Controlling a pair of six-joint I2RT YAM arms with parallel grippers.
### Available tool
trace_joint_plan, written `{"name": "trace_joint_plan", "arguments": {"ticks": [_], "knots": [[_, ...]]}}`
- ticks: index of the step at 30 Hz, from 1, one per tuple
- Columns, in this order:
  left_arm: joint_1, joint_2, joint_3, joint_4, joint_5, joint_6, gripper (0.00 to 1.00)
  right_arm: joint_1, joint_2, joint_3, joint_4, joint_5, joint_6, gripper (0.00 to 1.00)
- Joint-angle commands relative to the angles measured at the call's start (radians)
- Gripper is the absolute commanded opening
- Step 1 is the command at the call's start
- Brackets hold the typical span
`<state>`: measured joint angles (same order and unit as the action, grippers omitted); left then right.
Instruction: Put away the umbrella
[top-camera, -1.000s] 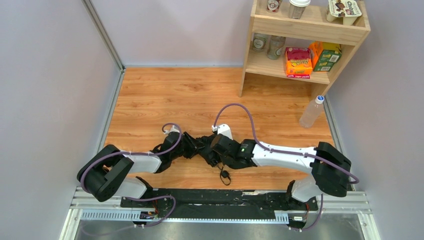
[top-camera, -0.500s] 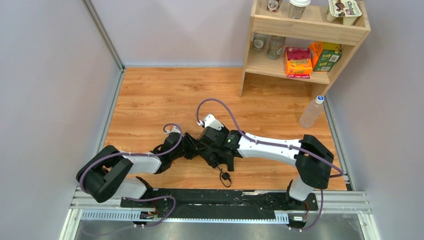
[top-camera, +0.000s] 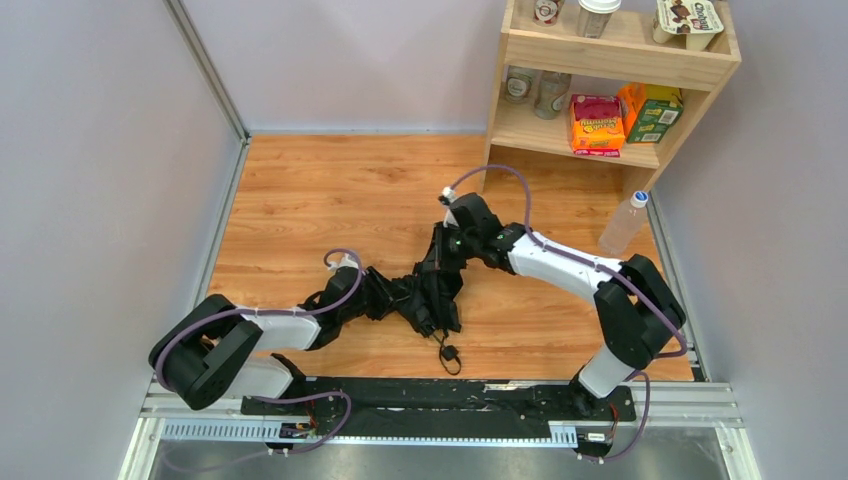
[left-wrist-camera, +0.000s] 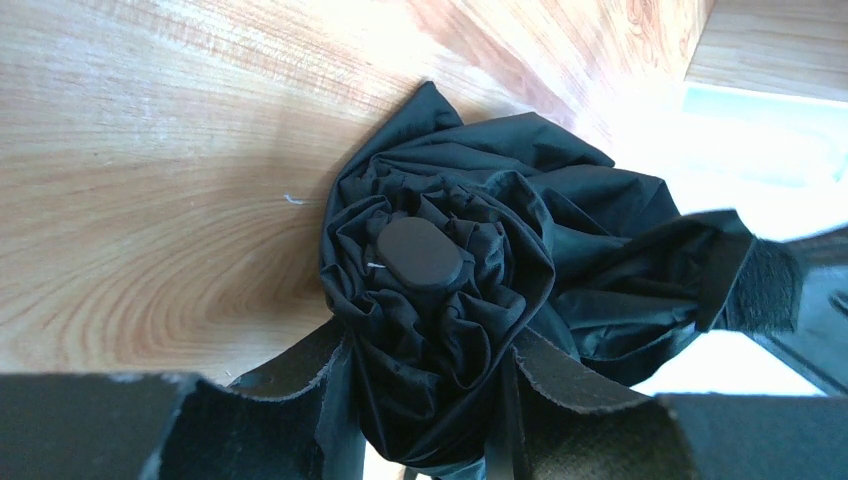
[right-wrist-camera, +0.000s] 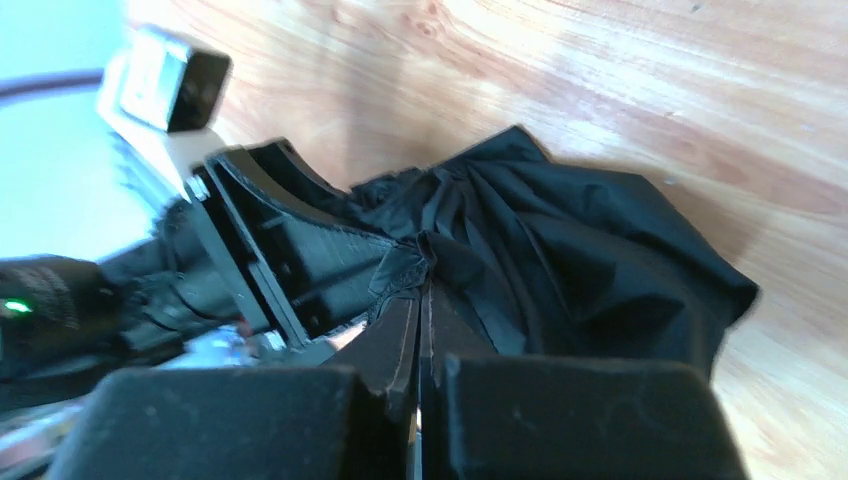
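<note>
The umbrella (top-camera: 432, 300) is a folded bundle of black fabric lying on the wooden table (top-camera: 330, 190). My left gripper (top-camera: 398, 298) is shut around the bundle from the left. In the left wrist view its fingers (left-wrist-camera: 300, 375) press both sides of the crumpled umbrella (left-wrist-camera: 440, 300), just below the oval end cap (left-wrist-camera: 418, 253). My right gripper (top-camera: 440, 265) reaches in from the far right. Its jaws (right-wrist-camera: 420, 290) are closed on a textured strap tab at the edge of the fabric (right-wrist-camera: 580, 270). The thin wrist strap (top-camera: 450, 352) trails toward the near edge.
A wooden shelf (top-camera: 600, 60) stands at the back right with boxes (top-camera: 596, 124), jars and cups on it. A plastic bottle (top-camera: 623, 222) stands on the table by the shelf's right foot. Grey walls close in the left, back and right sides.
My right arm has swung from lying low across the front to reaching farther back, its wrist now beyond the umbrella, drawing the pinched fabric away. The left arm has stayed put.
</note>
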<state>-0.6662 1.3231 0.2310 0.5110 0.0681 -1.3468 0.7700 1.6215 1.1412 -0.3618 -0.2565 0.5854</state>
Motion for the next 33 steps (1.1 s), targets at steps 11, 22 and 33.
{"name": "trace_joint_plan", "arguments": {"ticks": [11, 22, 33], "knots": [[-0.026, 0.051, -0.03, -0.097, -0.034, 0.061, 0.0, -0.204, 0.02, -0.143, 0.812, -0.388, 0.775, 0.0], [-0.027, 0.062, -0.028, -0.089, -0.03, 0.058, 0.0, -0.25, 0.049, -0.129, 0.82, -0.172, 0.724, 0.0], [-0.033, 0.065, -0.022, -0.1, -0.039, 0.054, 0.0, -0.31, 0.032, -0.123, 0.571, 0.256, 0.731, 0.0]]}}
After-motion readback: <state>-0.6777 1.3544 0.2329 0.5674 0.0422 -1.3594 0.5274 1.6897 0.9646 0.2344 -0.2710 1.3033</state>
